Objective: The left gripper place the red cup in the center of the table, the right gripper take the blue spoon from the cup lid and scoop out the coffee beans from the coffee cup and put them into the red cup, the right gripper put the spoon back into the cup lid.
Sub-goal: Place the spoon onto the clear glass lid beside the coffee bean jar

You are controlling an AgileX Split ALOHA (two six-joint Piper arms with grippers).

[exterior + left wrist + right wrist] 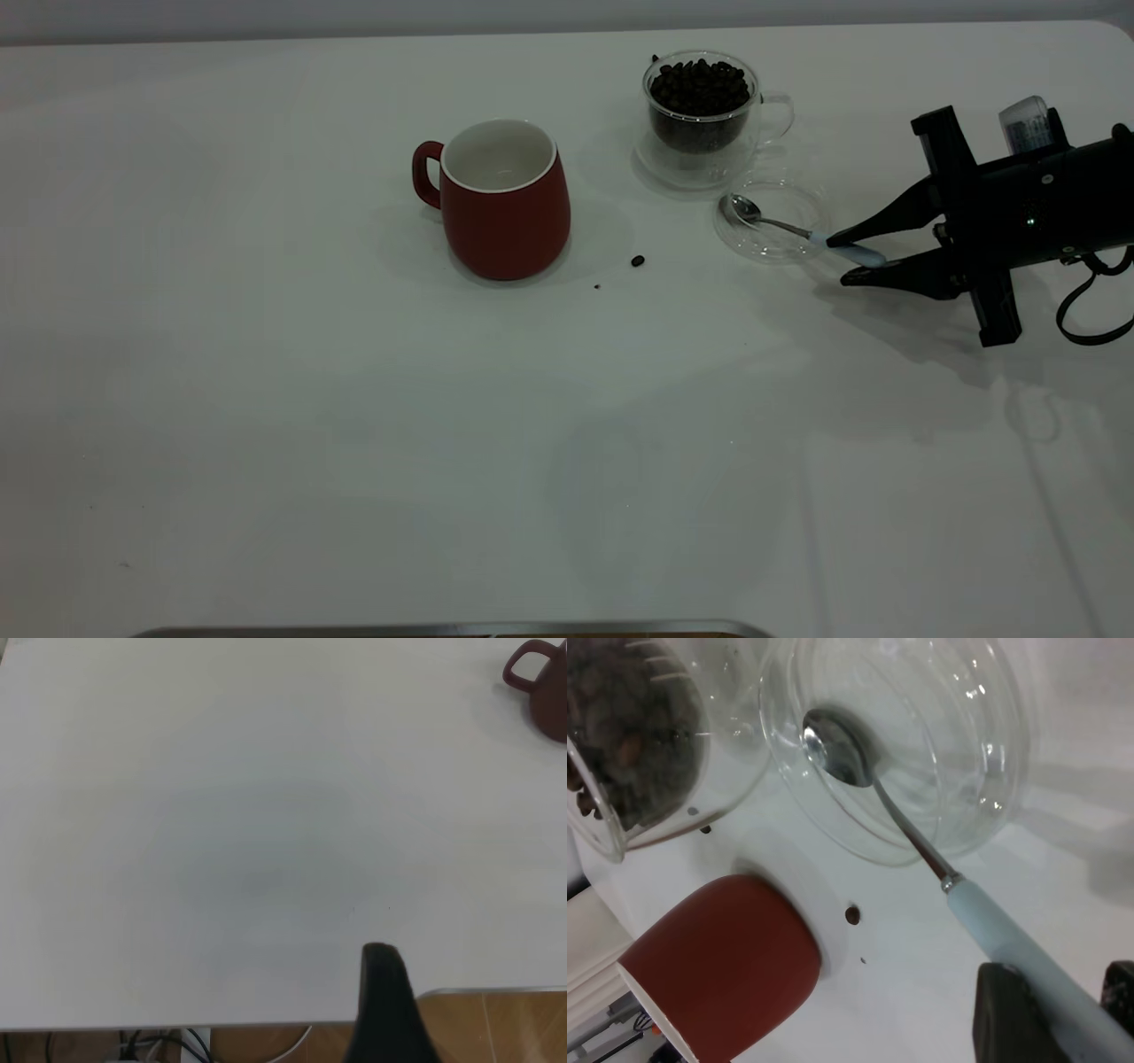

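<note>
The red cup (505, 208) stands upright near the middle of the white table (354, 443), handle to the left, its inside white. The clear coffee cup (709, 133) with coffee beans (700, 89) stands behind and to its right. The blue spoon (780, 226) lies with its bowl in the cup lid (797, 199) and its handle over the rim. My right gripper (837, 259) is open, fingers on either side of the handle's end; the right wrist view shows the gripper (1063, 992), spoon (992, 921), lid (957, 718), beans (629, 735) and red cup (718, 966). My left gripper (383, 992) is parked at the table's edge, far from the red cup (540, 682).
One loose bean (637, 260) and a small crumb lie on the table between the red cup and the lid; the bean also shows in the right wrist view (852, 915). A metal strip (443, 631) runs along the front edge.
</note>
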